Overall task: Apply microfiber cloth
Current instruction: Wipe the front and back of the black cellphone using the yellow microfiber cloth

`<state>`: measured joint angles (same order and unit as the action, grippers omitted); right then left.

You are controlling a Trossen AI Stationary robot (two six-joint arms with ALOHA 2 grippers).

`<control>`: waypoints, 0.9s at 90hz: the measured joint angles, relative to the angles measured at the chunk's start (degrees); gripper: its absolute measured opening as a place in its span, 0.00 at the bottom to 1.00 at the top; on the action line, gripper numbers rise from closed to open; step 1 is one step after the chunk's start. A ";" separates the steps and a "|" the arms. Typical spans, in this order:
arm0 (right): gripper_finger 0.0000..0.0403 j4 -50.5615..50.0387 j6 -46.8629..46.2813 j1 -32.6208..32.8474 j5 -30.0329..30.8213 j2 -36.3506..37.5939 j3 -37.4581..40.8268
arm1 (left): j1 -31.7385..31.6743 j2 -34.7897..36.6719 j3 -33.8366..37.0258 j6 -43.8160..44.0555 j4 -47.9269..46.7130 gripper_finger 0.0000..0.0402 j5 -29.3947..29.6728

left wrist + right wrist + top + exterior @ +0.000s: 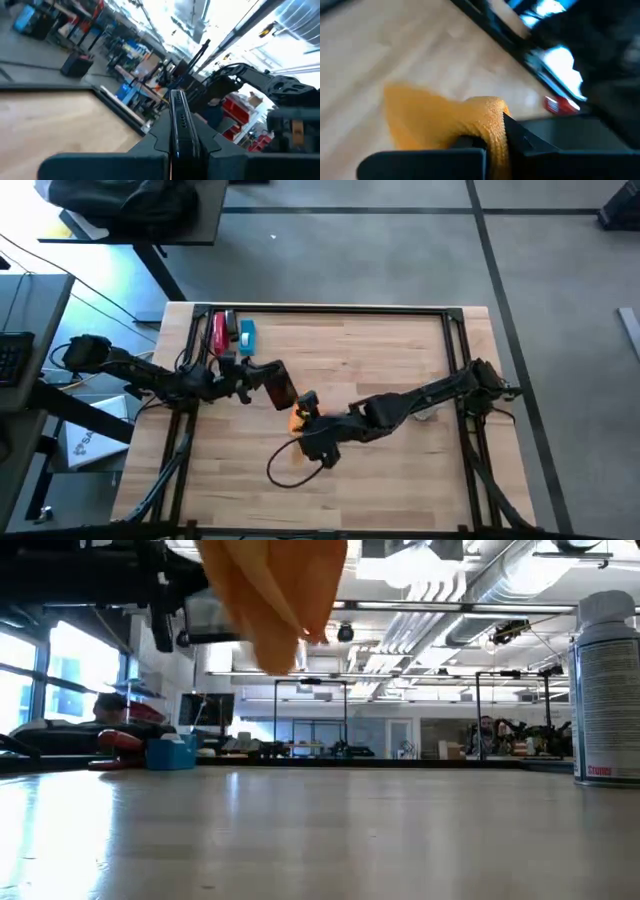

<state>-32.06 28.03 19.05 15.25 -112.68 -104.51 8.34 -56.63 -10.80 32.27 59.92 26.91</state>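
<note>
The orange microfiber cloth (296, 420) hangs above the middle of the table, with my right gripper (306, 410) shut on it. In the low view the cloth (275, 600) hangs bunched and clear of the tabletop. Just left of it, my left gripper (262, 376) is shut on a black phone (281, 386) held off the table. The phone stands edge-on between the left fingers in the left wrist view (178, 125). The cloth sits close to the phone's near end; whether they touch does not show. My left gripper pinches the phone between its two fingers, on its two flat faces (176, 146). It comes roughly level from the table's left, and the phone sticks out past the fingertips, clear of the table. My right gripper pinches a bunched fold of the cloth (490, 131) between its two fingers, several layers thick. It reaches in from the table's right. The rest of the cloth (415, 117) droops loose below, clear of the table.
A red tool (219, 330) and a blue box (247, 332) lie at the far left of the table. A white spray can (606, 690) stands to the right, partly under the right arm (425, 412). A black cable loop (290, 468) hangs from my right gripper, above the wood.
</note>
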 joint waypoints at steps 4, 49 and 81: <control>0.00 0.19 0.29 -0.35 0.06 0.00 0.01 | -0.40 -0.01 -0.51 -0.06 -0.13 0.02 -0.62; 0.00 18.40 17.46 -5.96 22.60 -0.02 1.14 | 2.53 -4.69 -6.41 2.75 0.22 0.02 -7.50; 0.00 16.54 15.55 -4.16 13.07 -2.67 1.22 | 2.83 -3.84 -7.01 0.30 6.21 0.02 -8.21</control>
<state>-15.52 43.58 14.89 28.32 -115.35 -103.28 11.17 -60.47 -17.80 32.57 66.13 18.70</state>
